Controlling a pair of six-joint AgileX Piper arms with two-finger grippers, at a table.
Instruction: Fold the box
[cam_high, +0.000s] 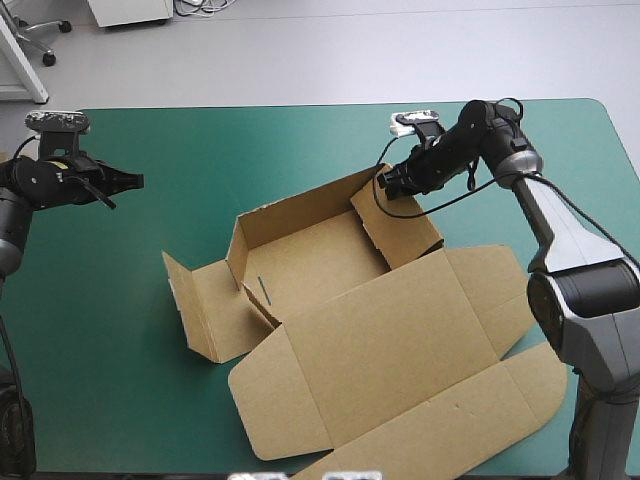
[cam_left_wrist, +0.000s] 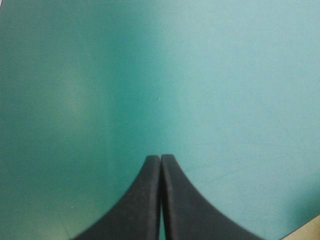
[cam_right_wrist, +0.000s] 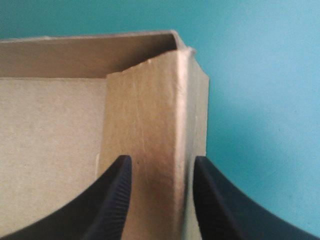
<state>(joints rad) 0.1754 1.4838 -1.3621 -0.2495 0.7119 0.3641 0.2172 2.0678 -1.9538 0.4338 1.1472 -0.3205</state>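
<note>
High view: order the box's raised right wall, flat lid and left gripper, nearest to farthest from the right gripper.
1. raised right wall: between the right gripper's jaws.
2. flat lid: on the robot's side of that wall.
3. left gripper: far left.

Near flap of the box (cam_high: 380, 340), beyond the high view's bottom edge

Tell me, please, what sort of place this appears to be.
Most likely a robotics lab workbench: two robot arms, with the left gripper and the right gripper, work at a table with a teal-green cover. A partly folded brown box lies on it, and there is bare grey floor beyond.
</note>
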